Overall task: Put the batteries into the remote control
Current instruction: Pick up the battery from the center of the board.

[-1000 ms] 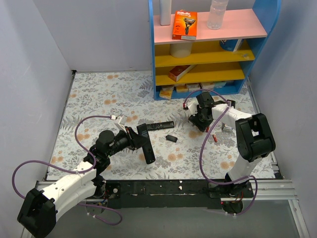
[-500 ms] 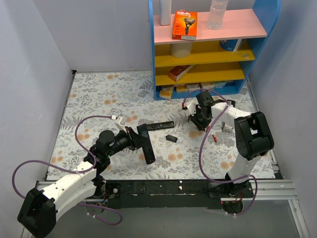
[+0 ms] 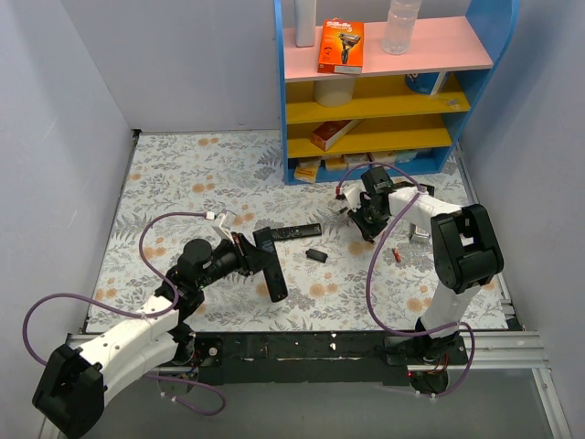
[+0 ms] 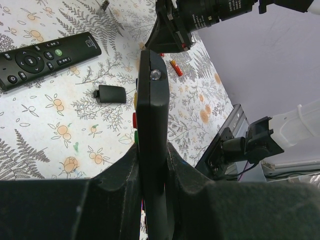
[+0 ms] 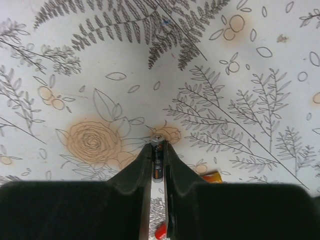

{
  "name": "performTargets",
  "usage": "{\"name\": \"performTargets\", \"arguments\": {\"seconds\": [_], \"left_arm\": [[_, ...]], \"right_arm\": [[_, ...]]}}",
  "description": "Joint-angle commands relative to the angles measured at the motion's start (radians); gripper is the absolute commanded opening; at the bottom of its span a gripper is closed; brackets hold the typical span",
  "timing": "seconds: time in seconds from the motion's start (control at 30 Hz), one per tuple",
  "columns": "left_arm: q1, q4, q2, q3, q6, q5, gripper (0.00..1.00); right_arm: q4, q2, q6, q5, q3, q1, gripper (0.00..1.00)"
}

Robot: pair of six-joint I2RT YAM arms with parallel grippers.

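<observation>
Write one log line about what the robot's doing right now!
left gripper: shut on remote control, held on edge | right gripper: shut on dark battery | red battery: loose on table | cover piece: lying on table

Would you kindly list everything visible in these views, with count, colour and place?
remote control: one, black, held on edge in the left gripper
second remote: one, black, flat on the floral mat
battery cover: one, black, on the mat near the second remote
red battery: one clearly seen, red, on the mat by the right arm
dark battery: one, dark and gold, in the right gripper
shelf unit: one, blue with pink and yellow shelves, far side
razor box: one, orange, top shelf
clear bottle: one, top shelf
floral mat: one, white, covers the table
left gripper: shut on the remote control
right gripper: shut on the dark battery
</observation>
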State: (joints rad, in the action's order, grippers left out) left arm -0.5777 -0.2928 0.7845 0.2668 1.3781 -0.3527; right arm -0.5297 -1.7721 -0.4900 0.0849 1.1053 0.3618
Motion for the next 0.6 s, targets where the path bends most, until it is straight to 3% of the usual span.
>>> {"name": "performTargets", "arguments": {"seconds": [0.0,0.23,0.57], "left_arm": [[0.006,-0.084,0.013,0.035,0.038,-0.009,0.0],[0.004,-0.285,0.054,-0.014,0.142,0.001,0.0],[0.006,-0.503,0.191,0.035,0.188,0.009,0.0]], "right_arm": [[-0.007,0.016,0.089,0.124,0.008,0.006,0.01],[0.146,0.27,0.261,0.263,-0.061,0.043,0.01],[0.502,0.632,0.648,0.118,-0.24,0.291,0.01]]}}
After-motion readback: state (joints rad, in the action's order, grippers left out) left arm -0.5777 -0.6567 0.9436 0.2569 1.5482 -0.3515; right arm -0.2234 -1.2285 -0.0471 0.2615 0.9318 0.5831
